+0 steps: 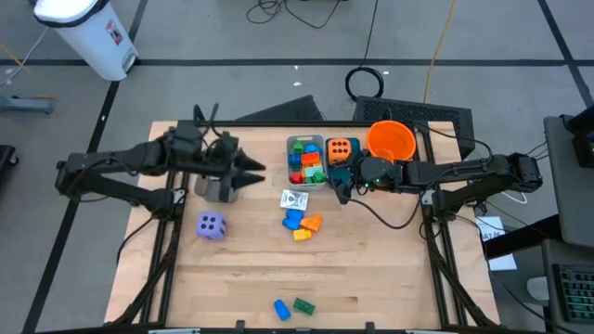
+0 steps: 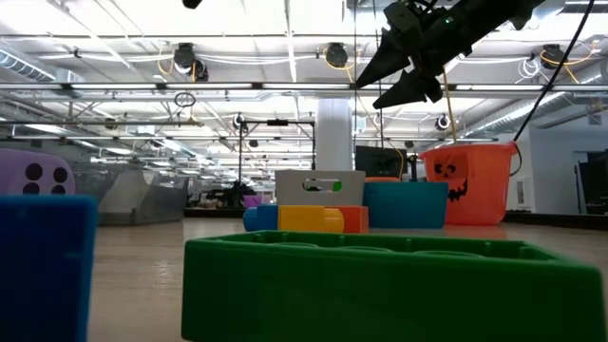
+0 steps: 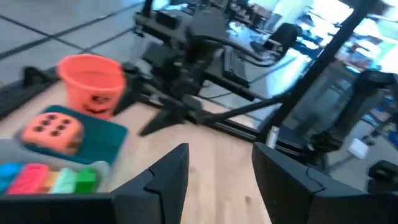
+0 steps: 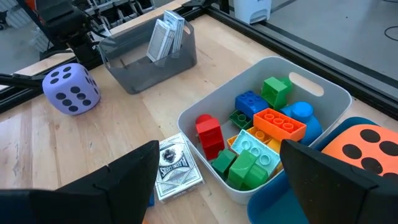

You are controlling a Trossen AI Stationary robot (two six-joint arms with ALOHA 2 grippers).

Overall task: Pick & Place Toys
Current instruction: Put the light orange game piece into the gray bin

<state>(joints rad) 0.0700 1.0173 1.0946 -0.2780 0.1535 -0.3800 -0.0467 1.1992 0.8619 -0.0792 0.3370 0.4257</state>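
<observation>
Toys are spread over the bench (image 1: 371, 278) — a pile of bricks (image 4: 261, 140) (red, green, blue, orange, light teal) is held in the pale grey bin (image 1: 290, 148) near the far edge at centre. The orange dotted die (image 1: 341, 148) is seated in the teal bin (image 1: 331, 163) just beside it, with the orange bucket (image 1: 391, 140) next along toward the far right corner. A white printed packet (image 4: 177, 167) is laid flat on the bench, touching or just short of the pale bin's near wall. A small cluster of blue and orange bricks (image 1: 303, 224) is found near the bench centre, just beyond the packet toward the near edge. The purple dotted die (image 1: 211, 224) is set left of centre, well apart from the cluster. A blue brick (image 1: 280, 308) and a green brick (image 1: 303, 305) are placed side by side at the near edge. A dark grey bin (image 4: 146, 53) with upright packets (image 4: 166, 32) inside is seen toward the far left.

The left tool (image 1: 249, 173) is held above the bench beside the dark grey bin, fingers spread narrow, nothing gripped. The right tool (image 1: 340, 188) is hung above the bench by the teal bin's near side — jaws spread wide, empty, with the packet and pale bin below it.
</observation>
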